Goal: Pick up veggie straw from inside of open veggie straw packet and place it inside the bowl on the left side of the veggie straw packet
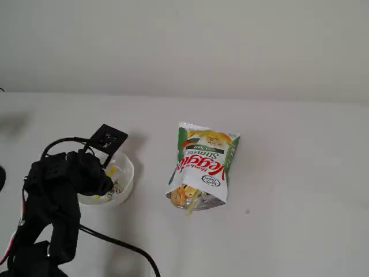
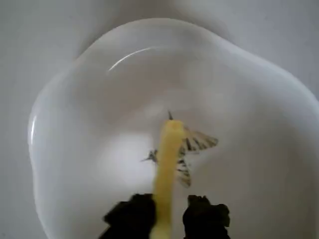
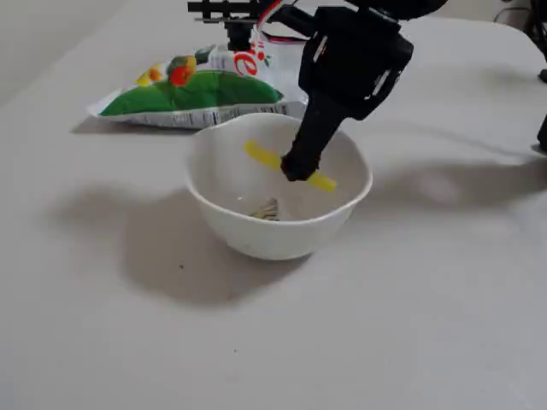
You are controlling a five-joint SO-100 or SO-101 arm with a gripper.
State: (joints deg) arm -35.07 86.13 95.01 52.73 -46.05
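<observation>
A black robot gripper (image 3: 299, 168) reaches down into a small white bowl (image 3: 224, 224) at the centre of a fixed view, its two fingers clamped on a bright-yellow veggie straw (image 3: 267, 157). The straw sits crosswise in the grip, one end jutting toward the upper left of that frame and the other toward the lower right, both ends inside the bowl's wavy rim and above its floor.

In the wrist view the straw (image 2: 167, 159) runs up from the bottom edge to the middle of the frame, pinched between the two dark fingertips (image 2: 132, 216) at the lower centre. Behind it lies the bowl's (image 2: 65, 124) pale interior, with a dark-striped butterfly mark (image 2: 197, 142) showing just beside and partly under the straw's tip.

In a fixed view from above, the arm (image 1: 57, 196) fills the lower left of the frame and hides much of the bowl (image 1: 125, 173), where a spot of yellow shows. The veggie straw packet (image 1: 202, 167) lies well to the right of the bowl, at the centre of the frame, its open silver-lined mouth toward the bottom edge with orange and pale sticks spilling from it. The same packet (image 3: 205, 90) lies at the upper left of the low fixed view, just behind the bowl, on a plain white table (image 3: 102, 342).
</observation>
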